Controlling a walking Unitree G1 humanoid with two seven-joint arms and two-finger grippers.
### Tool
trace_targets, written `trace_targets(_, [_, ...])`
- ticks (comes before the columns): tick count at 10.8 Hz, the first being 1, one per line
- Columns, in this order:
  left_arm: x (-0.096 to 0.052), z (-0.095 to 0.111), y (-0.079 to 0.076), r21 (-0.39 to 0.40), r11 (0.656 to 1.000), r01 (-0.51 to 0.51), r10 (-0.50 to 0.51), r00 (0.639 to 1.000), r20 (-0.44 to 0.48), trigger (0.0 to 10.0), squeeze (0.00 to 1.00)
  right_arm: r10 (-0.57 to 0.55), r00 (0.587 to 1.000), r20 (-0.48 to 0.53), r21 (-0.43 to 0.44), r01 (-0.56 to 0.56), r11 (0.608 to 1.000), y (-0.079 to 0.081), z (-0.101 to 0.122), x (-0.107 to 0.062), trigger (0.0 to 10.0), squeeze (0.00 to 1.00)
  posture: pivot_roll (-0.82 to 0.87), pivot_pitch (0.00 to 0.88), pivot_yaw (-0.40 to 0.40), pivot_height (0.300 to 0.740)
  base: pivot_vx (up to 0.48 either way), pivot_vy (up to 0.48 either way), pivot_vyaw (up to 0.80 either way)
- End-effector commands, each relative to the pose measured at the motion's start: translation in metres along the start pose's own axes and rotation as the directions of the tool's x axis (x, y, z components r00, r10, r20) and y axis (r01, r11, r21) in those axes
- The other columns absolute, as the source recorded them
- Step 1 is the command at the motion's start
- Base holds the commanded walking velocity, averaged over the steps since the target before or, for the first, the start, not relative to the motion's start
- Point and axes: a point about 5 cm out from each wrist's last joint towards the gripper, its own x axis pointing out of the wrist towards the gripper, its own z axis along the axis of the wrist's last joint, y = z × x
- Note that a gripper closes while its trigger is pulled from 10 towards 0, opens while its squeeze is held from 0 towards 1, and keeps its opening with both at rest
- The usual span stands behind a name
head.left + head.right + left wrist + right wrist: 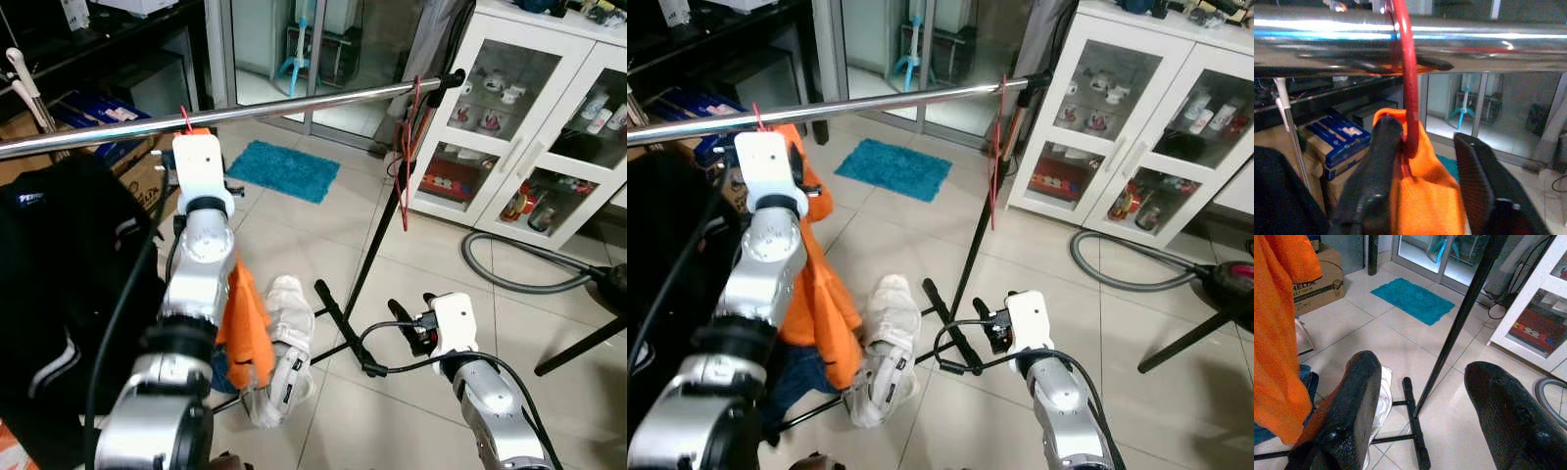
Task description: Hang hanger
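Note:
A red hanger hook (pixel 1405 73) sits over the chrome rail (pixel 294 103), and an orange garment (pixel 243 323) hangs from it. My left gripper (pixel 1427 134) is raised just under the rail, open, with its fingers on either side of the hanger's neck. One finger (pixel 1378 161) touches the neck; the other stands apart from it. An empty red hanger (pixel 409 147) hangs near the rail's far right end. High over the floor tiles, my right gripper (pixel 1422 377) is open with nothing between its fingers.
A black garment (pixel 59 294) is below the rail at my left. The rack's black post and foot (pixel 343 323) stand in front, with white clothing (pixel 284 352) heaped on the floor beside them. A white glass cabinet (pixel 529 127), a grey vacuum hose (pixel 509 274) and a blue mat (pixel 284 168) lie beyond.

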Motion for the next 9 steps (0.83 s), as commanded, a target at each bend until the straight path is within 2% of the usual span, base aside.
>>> trace_targets(1, [-0.004,0.008,-0.007,-0.028,1.0,-0.007,0.008,1.0,0.016,10.0,1.0,-0.003,1.0,-0.015,-0.003,0.003,1.0,-0.004,-0.002,-0.004,10.0,0.0,0.0,0.0,-0.08,0.74,0.0,0.0,0.0])
trace_targets(2, [-0.007,0.009,-0.01,-0.076,0.997,-0.009,0.009,1.0,-0.008,10.0,1.0,0.0,1.0,-0.017,-0.004,0.0,1.0,-0.004,-0.003,-0.005,10.0,0.0,0.0,0.0,-0.085,0.74,0.0,0.0,0.0])
trace_targets(6, [-0.02,0.017,-0.025,-0.145,0.989,0.028,-0.033,0.999,-0.031,10.0,1.0,0.019,0.999,-0.036,-0.019,-0.02,1.0,-0.007,-0.005,-0.011,10.0,0.0,-0.01,0.0,-0.106,0.74,0.0,0.0,0.0])
trace_targets(8, [-0.026,0.018,-0.027,-0.149,0.988,0.042,-0.048,0.998,-0.037,10.0,1.0,0.027,0.999,-0.042,-0.023,-0.028,0.999,-0.008,-0.005,-0.014,10.0,0.0,-0.01,0.0,-0.115,0.74,0.0,0.0,0.0])
trace_targets(9, [-0.032,0.017,-0.024,-0.119,0.99,0.07,-0.074,0.997,-0.031,10.0,1.0,0.036,0.998,-0.05,-0.027,-0.038,0.999,-0.008,-0.005,-0.015,10.0,0.0,0.0,0.0,-0.134,0.74,0.0,0.0,0.0])
